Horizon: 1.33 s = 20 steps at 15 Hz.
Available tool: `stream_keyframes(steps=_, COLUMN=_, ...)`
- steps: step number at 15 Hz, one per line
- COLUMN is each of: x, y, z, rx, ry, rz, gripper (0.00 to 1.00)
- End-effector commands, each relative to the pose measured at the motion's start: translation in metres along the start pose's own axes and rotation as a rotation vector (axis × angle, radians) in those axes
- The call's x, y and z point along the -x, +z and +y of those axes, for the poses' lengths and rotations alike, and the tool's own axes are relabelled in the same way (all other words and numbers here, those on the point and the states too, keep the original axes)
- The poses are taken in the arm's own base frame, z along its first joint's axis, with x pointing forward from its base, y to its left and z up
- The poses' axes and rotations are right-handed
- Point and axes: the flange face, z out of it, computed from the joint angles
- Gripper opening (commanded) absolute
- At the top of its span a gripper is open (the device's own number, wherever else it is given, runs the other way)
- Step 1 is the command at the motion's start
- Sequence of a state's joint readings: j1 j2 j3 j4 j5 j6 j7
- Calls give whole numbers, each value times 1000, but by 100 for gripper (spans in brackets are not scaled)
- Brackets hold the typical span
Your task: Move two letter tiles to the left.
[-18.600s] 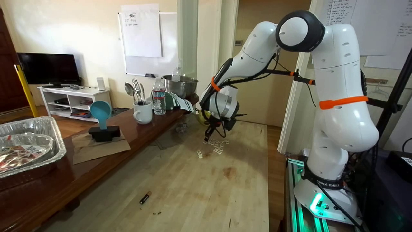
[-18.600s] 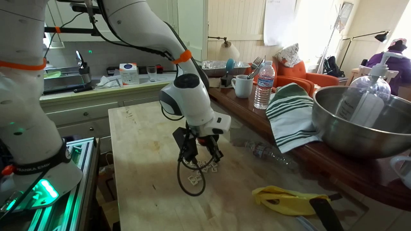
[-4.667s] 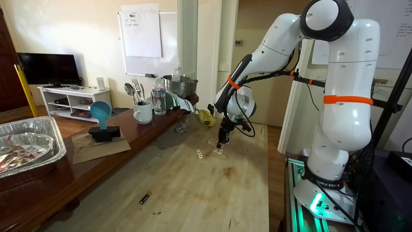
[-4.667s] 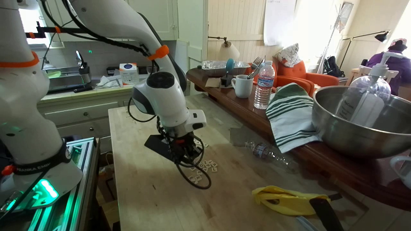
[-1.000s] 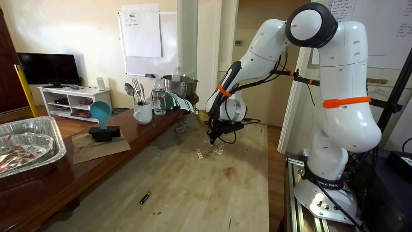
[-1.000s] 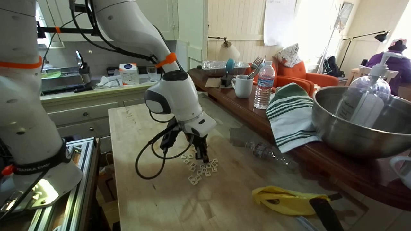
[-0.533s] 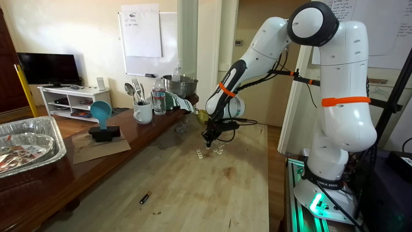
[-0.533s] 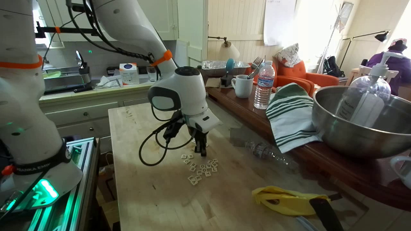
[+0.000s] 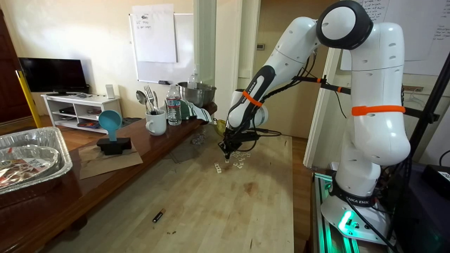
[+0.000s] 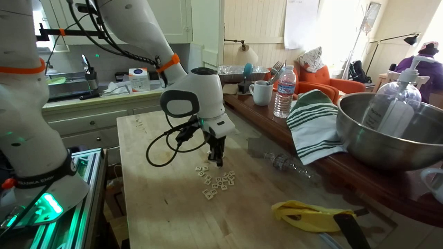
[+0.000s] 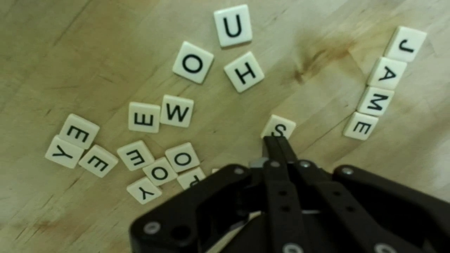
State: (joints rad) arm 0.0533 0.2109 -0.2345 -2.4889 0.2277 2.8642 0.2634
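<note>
Wrist view: black claw (image 11: 275,138) pressed together, overlapping square cream S tile (image 11: 280,124); wood tabletop (image 11: 105,56) grainy.

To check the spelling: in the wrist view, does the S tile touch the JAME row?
No, tabletop shows between the S tile and the JAME row.

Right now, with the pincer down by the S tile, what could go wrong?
The pincer is shut and its tips hide part of the S tile in the wrist view, so an off-centre push might spin it or slip off. Pushed too far, it could knock the JAME row crooked. The pincer also partly hides another tile, which might get nudged unseen.
</note>
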Motion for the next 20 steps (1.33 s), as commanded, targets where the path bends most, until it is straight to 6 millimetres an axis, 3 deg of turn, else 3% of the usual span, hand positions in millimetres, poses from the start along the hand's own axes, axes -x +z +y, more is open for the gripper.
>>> stream_keyframes(steps=1, x=6, y=-30, z=-5, rx=-36, ry=-70, rz=37, gripper=0)
stream_keyframes(steps=11, x=5, y=-59, z=-20, rx=-147, ry=-590, rz=77, gripper=0)
stream_keyframes(steps=16, x=5, y=-51, z=-21, rx=-187, ry=-860, rz=75, gripper=0)
stream_keyframes(steps=20, x=5, y=-30, z=0, rx=-208, ry=-1047, rz=42, gripper=0)
